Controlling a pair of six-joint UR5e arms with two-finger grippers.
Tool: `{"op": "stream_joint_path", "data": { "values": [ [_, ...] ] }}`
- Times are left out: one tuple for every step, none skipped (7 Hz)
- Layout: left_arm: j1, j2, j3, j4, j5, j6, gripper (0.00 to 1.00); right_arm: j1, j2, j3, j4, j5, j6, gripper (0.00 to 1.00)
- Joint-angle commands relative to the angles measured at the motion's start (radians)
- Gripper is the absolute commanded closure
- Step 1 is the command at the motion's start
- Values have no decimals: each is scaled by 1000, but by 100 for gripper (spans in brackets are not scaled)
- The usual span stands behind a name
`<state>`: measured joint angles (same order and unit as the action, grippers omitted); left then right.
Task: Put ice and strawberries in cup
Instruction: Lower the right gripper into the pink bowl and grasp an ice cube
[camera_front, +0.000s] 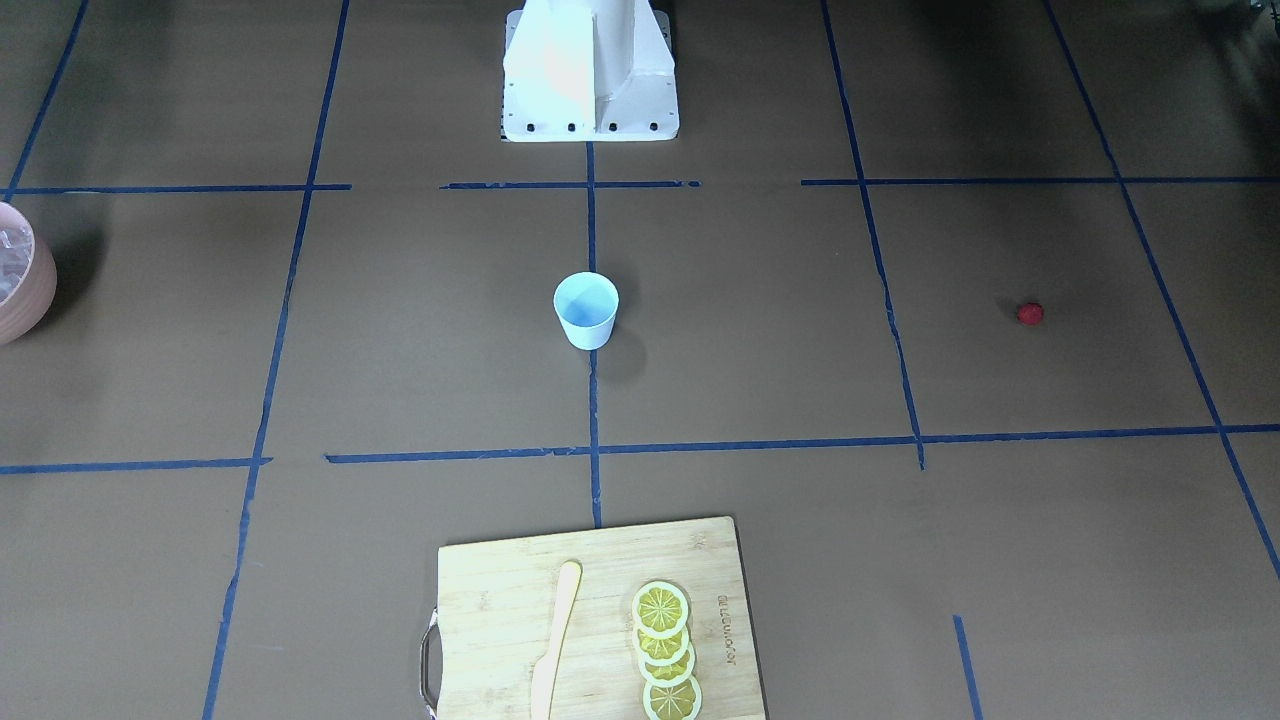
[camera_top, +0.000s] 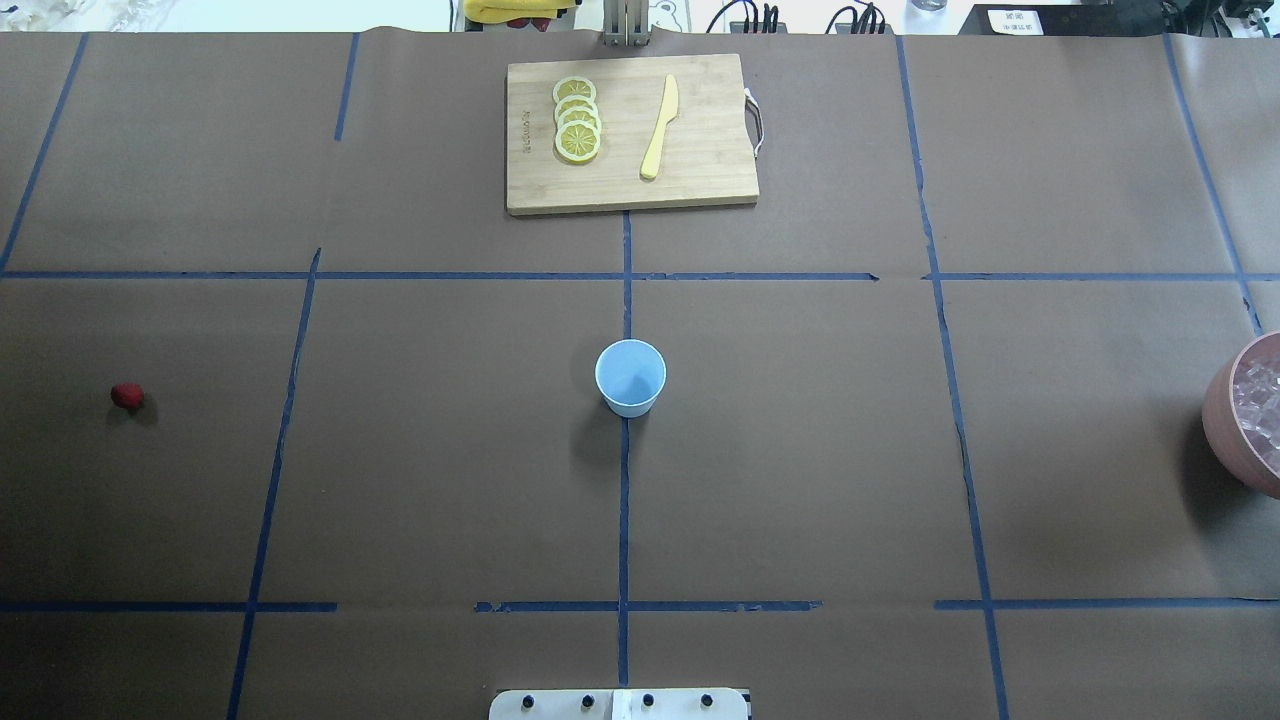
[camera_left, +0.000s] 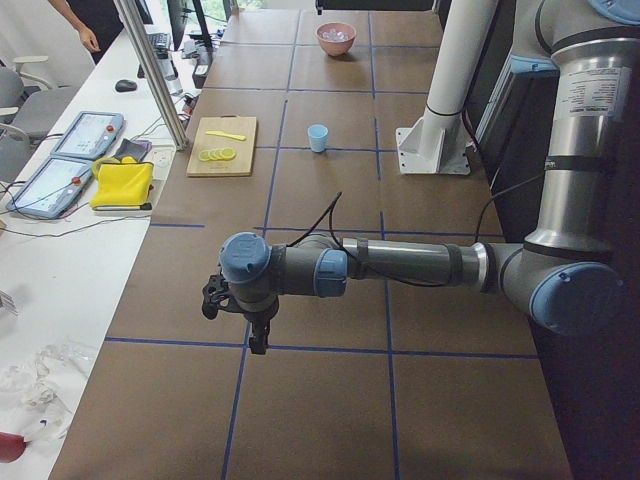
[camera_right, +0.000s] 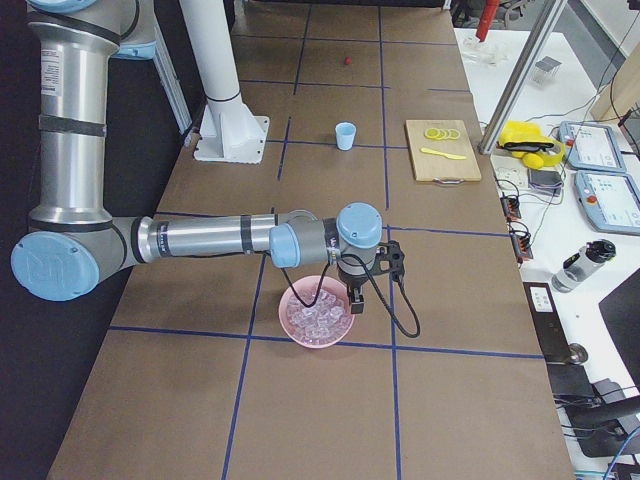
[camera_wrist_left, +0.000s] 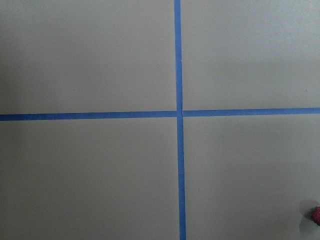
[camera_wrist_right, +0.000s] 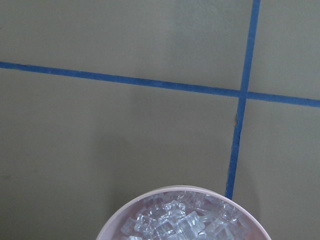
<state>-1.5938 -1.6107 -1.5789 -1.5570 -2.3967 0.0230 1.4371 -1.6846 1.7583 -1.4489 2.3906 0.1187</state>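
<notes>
Overhead, left to right: strawberry alone, far left. Cup upright at centre, on the tape line. Ice heaped in pink bowl, right edge. Left gripper and right gripper show in side views only; both are empty, but whether they are open or closed cannot be told.

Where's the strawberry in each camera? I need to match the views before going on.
Front-facing: strawberry far right, level with the cup.
Overhead: strawberry far left, level with the cup.
Exterior left: cannot find it.
Exterior right: strawberry is a tiny red dot near the top, beyond the cup.
Left wrist: strawberry cut off at the bottom-right corner.
Right wrist: not in it.
Shared landmark: the cup, mid-table in all four exterior views.
</notes>
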Motion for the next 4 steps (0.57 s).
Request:
{"op": "stream_joint_path", "data": {
  "values": [
    [0,-3,-1,0,1,0,0,-53,-33,-52,125,-70,72,7],
    [0,-3,-1,0,1,0,0,-82,-33,-69,130,-74,72,10],
    [0,-3,-6,0,1,0,0,-99,-33,-75,130,-77,72,12],
    [0,-3,-7,0,1,0,0,-115,-32,-80,130,-76,72,15]
  ]
}}
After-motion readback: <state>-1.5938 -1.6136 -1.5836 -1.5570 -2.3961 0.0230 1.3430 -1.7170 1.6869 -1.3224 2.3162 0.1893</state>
